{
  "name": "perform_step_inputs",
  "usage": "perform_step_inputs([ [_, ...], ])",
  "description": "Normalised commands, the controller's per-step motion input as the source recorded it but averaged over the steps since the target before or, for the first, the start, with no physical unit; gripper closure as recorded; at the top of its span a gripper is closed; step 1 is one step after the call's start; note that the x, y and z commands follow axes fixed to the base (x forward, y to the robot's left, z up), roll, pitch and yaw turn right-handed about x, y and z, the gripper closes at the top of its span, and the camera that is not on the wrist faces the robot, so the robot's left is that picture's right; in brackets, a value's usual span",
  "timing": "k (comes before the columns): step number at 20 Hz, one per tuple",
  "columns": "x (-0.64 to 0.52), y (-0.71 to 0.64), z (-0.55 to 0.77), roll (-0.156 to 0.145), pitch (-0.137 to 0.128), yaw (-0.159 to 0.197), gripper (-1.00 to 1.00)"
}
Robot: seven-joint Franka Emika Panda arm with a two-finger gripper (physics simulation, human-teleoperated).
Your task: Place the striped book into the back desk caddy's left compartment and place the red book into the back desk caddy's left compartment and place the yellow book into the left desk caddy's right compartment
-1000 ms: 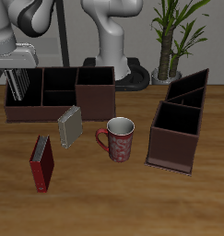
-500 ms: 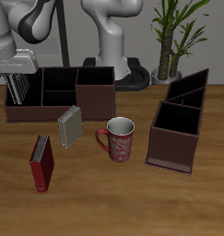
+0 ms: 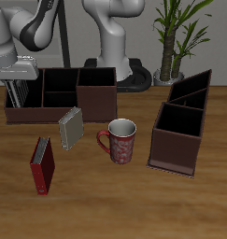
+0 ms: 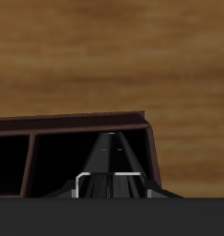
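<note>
The wooden surface (image 3: 115, 201) carried everything. The largest thing on it was the back desk caddy (image 3: 87, 93), a long dark box set along the far edge with its openings upward, so books could be lowered in from above. The left desk caddy (image 3: 180, 126) stood well apart from it, near the potted plant (image 3: 176, 37), angled with its partitions running back; none of the books was in it.

The hand (image 3: 17, 89) hung over the end compartment of the back desk caddy, which I judged to be the task's left one. The striped book (image 3: 20, 86) stood upright there, partly inside the compartment. In the wrist view its spine (image 4: 109, 161) ran down between the dark walls, which suggested the book was being lowered edge-first to clear the partition. The fingers seemed to sit on either side of it, but the exterior view was too small to show contact, and I could not tell whether the hand was pinching the book or spread.

The patterned mug (image 3: 120, 140) stood in the middle, between the caddies. The red book (image 3: 43, 165) stood upright nearer the front edge. The yellow book (image 3: 71, 127), greyish on its face, stood tilted just before the back desk caddy. Both waited untouched.

No writing or brand could be read on any cover or on the mug.
</note>
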Motion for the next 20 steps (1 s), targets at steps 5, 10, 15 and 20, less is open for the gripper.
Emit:
perform_step_inputs([
  [5,0.09,-0.05,-0.14,-0.039,0.029,0.019,1.00],
  [10,0.06,-0.09,-0.09,-0.079,0.012,0.009,-1.00],
  [15,0.03,0.00,-0.03,-0.015,0.012,-0.009,-1.00],
  [20,0.03,0.17,0.09,0.010,-0.021,0.021,-1.00],
])
